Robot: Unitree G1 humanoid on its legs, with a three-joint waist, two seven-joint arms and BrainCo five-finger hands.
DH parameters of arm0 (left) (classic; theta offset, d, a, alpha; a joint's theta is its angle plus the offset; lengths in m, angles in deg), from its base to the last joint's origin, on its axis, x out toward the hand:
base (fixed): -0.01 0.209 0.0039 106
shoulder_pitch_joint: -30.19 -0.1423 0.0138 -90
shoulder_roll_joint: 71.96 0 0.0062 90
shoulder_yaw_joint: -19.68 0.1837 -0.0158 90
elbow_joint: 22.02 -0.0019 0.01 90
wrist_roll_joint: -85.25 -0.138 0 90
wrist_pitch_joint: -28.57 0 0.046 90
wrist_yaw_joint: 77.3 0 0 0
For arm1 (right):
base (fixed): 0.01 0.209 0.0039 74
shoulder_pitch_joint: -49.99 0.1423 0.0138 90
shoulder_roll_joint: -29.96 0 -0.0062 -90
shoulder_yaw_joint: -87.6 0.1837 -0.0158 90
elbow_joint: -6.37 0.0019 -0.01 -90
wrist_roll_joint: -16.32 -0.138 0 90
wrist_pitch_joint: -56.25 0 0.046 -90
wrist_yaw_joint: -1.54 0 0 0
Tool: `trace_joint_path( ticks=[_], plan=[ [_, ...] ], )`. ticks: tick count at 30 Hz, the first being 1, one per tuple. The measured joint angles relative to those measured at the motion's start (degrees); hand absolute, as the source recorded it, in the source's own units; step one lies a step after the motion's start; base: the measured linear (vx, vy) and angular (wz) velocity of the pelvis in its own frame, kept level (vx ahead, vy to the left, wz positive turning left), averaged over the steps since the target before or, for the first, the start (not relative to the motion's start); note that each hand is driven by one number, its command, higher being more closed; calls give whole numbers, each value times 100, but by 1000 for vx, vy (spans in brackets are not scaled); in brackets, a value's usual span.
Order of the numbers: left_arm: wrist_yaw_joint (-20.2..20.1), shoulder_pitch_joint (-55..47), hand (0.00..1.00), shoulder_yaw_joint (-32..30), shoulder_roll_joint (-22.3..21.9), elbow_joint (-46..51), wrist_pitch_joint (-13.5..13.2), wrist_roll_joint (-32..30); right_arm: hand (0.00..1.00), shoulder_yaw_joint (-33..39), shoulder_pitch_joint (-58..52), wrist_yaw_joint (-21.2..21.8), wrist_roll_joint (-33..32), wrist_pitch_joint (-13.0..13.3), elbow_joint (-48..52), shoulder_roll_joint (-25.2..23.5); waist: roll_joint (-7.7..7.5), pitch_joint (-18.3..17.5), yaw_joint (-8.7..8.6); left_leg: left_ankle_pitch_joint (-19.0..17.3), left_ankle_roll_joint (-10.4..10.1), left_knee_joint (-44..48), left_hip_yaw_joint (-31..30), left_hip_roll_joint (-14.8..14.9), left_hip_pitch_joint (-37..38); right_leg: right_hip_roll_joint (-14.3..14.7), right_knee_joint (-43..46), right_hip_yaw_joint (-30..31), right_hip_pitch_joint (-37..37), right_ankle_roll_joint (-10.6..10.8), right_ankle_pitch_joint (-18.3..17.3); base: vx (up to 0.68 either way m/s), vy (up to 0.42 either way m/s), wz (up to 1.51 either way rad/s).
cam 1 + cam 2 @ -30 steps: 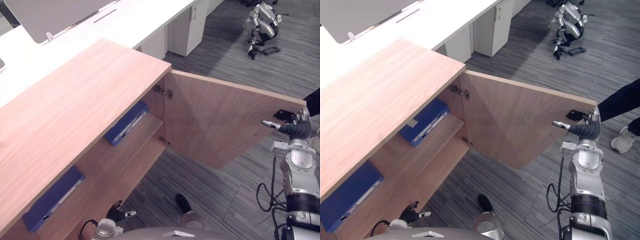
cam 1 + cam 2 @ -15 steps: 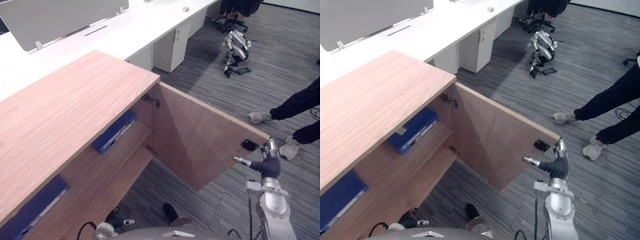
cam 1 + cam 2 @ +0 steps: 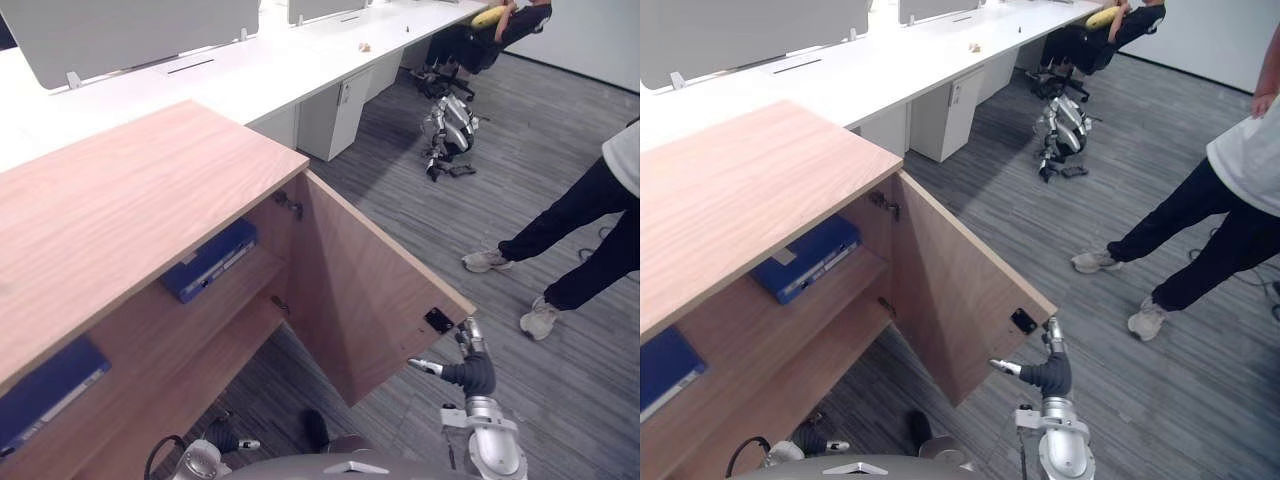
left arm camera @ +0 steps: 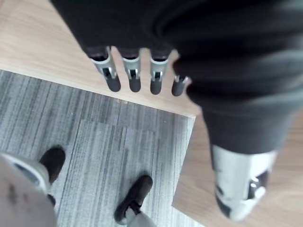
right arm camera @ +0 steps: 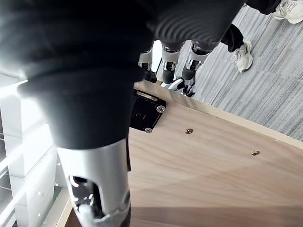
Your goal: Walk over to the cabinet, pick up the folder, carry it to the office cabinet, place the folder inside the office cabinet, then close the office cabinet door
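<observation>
The office cabinet [image 3: 130, 200] has a wooden top, and its door [image 3: 360, 300] stands open toward me. A blue folder [image 3: 210, 262] lies flat on the upper shelf, and a second blue folder [image 3: 45, 385] lies further along at the left. My right hand [image 3: 470, 370] is open at the door's free edge, beside the black latch plate [image 5: 147, 116]. Its straight fingers [image 5: 175, 59] reach past the edge and its thumb [image 5: 99, 189] lies on the inner face. My left hand [image 4: 132, 75] hangs open and holds nothing, low by the cabinet's front [image 3: 215, 440].
Long white desks [image 3: 300, 60] with a drawer unit [image 3: 335, 115] run behind the cabinet. A person [image 3: 575, 220] stands on the grey carpet to the right of the door. Another robot [image 3: 450, 125] lies on the floor further back, near a chair.
The whole view has shifted, so the camera has moved. My right hand stays at the door's free edge, and the door now stands at a narrower angle to the cabinet.
</observation>
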Motion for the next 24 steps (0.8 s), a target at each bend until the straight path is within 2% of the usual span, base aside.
trace_joint_path(
  ticks=[1, 2, 3, 4, 5, 6, 7, 8, 9, 10, 11, 12, 13, 14, 15, 16, 17, 18, 19, 20, 21, 22, 24],
  plan=[
    [49, 64, 0, 5, 20, 6, 9, -37, 0, -128, -72, -30, 1, -19, -29, -36, -64, 15, 27, 118, -30, -58, -231, 120, -103, 108, 566, 31, -74, -457, 199, -6, -95, 42],
    [51, 83, 0, -1, 87, 19, 14, -38, 0, -158, -200, -46, 1, -5, 9, -66, -216, -7, 31, 207, -55, -140, -326, 21, -99, -53, 656, 23, 104, -236, -77, 32, -50, 58],
    [65, 139, 0, -14, 111, 33, 22, -37, 0, -194, -260, -87, 1, 5, 12, -67, -301, 15, 158, 411, -52, -333, -459, -11, -99, -33, 428, -105, 214, -300, -190, -33, -64, 38],
    [68, 132, 0, -16, 110, 63, 20, -37, 0, -223, -259, -96, 1, -20, 11, -49, -301, 13, 221, 516, -61, -456, -515, 18, -99, 0, 370, -178, 203, -266, -219, -118, -89, 24],
    [69, 145, 0, -27, 120, 65, 23, -37, 0, -266, -260, -99, 1, -38, 11, -43, -318, 18, 305, 768, -76, -657, -619, 67, -115, 45, 285, -335, 177, -223, -238, -164, -113, 29],
    [77, 145, 0, -33, 114, 60, 21, -35, 0, -334, -259, -109, 1, -70, 8, -44, -286, 23, 325, 851, -6, -802, -859, 203, -201, 155, 329, -357, 135, -185, -338, -125, -76, 42],
    [83, 151, 0, -30, 129, 62, 24, -34, 0, -393, -266, -110, 2, -70, 10, -68, -322, 34, 316, 881, -42, -811, -936, 180, -267, 199, 583, -328, 27, -313, -408, -104, -56, 64],
    [92, 153, 0, -79, 219, 63, 45, -32, 0, -511, -301, -116, 8, -44, 35, -103, -448, 69, 339, 901, -31, -816, -1083, 107, -316, 171, 573, -405, 43, -377, -529, -133, -54, 58],
    [105, 103, 0, -92, 142, 41, 54, -32, 0, -637, -293, -115, 13, -44, 16, -30, -330, 60, 426, 772, 172, -816, -1296, 303, -452, 273, 522, -574, 98, -297, -588, -133, -81, 44],
    [130, 98, 0, -100, 149, 57, 53, -27, 0, -713, -244, -114, 48, -34, 1, -14, -237, 85, 480, 843, 158, -816, -1354, 392, -542, 382, 1165, -512, -134, -600, -631, -149, -71, 65],
    [181, 186, 0, -144, 242, 94, 61, -23, 0, -924, -305, -112, 162, 15, 88, -91, -472, 65, 389, 805, 92, -776, -1482, 100, -721, 128, 1764, -183, -149, -750, -991, -54, -54, 87],
    [218, 272, 0, -225, 264, 245, 88, -18, 0, -1177, -18, -79, 212, 6, 1, -54, -784, 244, 470, 749, 50, -11, -1269, -2, -996, -298, 1401, -515, 93, -593, -1019, -77, -36, 100],
    [204, 271, 0, -252, 255, 391, 72, 36, 0, -1272, 134, -35, 225, 6, 14, -42, -775, 328, 488, 635, 9, 664, -1207, 17, -1294, -371, 1274, -712, 139, -576, -1055, -142, -3, 45],
    [208, 292, 0, -215, 130, 539, 62, 29, 0, -1609, 381, 62, 235, -50, 113, 93, -472, 348, 665, 668, 14, 1348, -1144, 97, -1699, -166, 1032, -835, 199, -416, -1003, -208, 29, 14],
    [215, 275, 0, -234, -40, 630, 50, 28, 0, -1845, 660, 254, 327, -42, 54, 209, -66, 348, 810, 552, 126, 1259, -1359, 300, -1903, 207, 1239, -672, 59, -441, -1018, -224, 104, 11],
    [224, 277, 0, -235, 10, 687, 51, 27, 0, -2078, 874, 349, 388, -56, -9, 181, -199, 364, 830, 482, 93, 1143, -1326, 166, -1923, 163, 1435, -478, -57, -534, -1066, -134, 91, 80],
    [222, 324, 0, -258, 83, 676, 59, 26, 0, -2444, 1171, 593, 456, -38, -71, 125, -543, 304, 804, 533, 156, 692, -1332, -219, -1777, -141, 1187, -541, -75, -761, -917, -105, 89, 122],
    [202, 306, 0, -279, 66, 743, 43, 100, 0, -2713, 1470, 795, 534, 8, -253, 69, -766, 276, 826, 359, 265, 1747, -1199, -318, -2005, -422, 1057, -766, -109, -880, -823, -96, 42, 127],
    [230, 283, 0, -317, 32, 788, 22, 125, 0, -2852, 1698, 894, 595, -2, -331, 40, -605, 336, 944, 65, 170, 2398, -1227, -306, -1940, -438, 942, -821, -78, -873, -791, -98, 69, 67],
    [228, 255, 0, -279, -27, 746, 30, 121, 0, -2984, 1881, 924, 623, 11, -312, 50, -412, 295, 1052, -312, 35, 2182, -1272, -199, -1517, -304, 727, -834, 52, -818, -701, -79, 105, 33],
    [223, 219, 0, -247, -49, 710, 39, 119, 0, -3061, 2050, 939, 648, 59, -491, -51, -284, 350, 1077, -541, 53, 1642, -1350, -249, -1231, -247, 571, -819, 131, -730, -538, -79, 127, 28],
    [251, 153, 0, -270, 40, 717, 59, 183, 0, -3141, 2295, 1010, 648, 12, -728, -260, -295, 347, 1110, -284, -23, 1129, -1229, -356, -1078, -348, 522, -710, 128, -729, -465, -51, 132, 32],
    [274, 126, 0, -258, 65, 729, 59, 189, 0, -3170, 2540, 1058, 647, 17, -892, -251, -302, 340, 1135, -10, 64, 682, -1208, -541, -960, -431, 521, -688, 153, -677, -357, -19, 128, 19]
  ],
)
